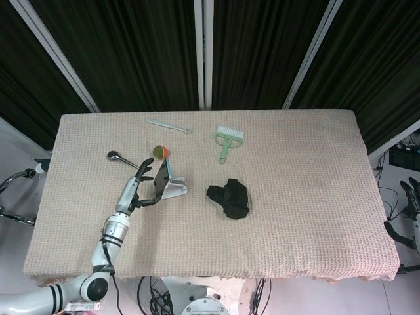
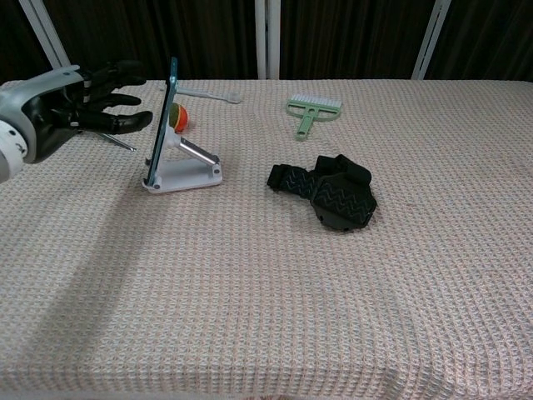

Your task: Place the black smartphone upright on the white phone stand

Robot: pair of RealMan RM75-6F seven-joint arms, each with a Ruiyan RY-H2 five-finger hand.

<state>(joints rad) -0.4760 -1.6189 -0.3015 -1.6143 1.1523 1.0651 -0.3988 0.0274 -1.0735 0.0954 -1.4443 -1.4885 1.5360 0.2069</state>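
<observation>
The black smartphone (image 1: pixel 159 184) (image 2: pixel 161 123) stands upright, leaning back on the white phone stand (image 1: pixel 174 189) (image 2: pixel 187 169) at the table's left. My left hand (image 1: pixel 137 191) (image 2: pixel 71 108) hovers just left of the phone with its fingers spread, a small gap between fingertips and phone. It holds nothing. My dark right hand (image 1: pixel 410 209) shows at the right edge of the head view; I cannot see it in the chest view.
A black wrist brace (image 1: pixel 230 199) (image 2: pixel 329 192) lies right of the stand. Behind the stand sit an orange-green ball (image 1: pixel 159 152) (image 2: pixel 176 117), a metal ratchet wrench (image 1: pixel 121 158), a pale utensil (image 1: pixel 168 125) and a green brush (image 1: pixel 226 140) (image 2: pixel 311 110).
</observation>
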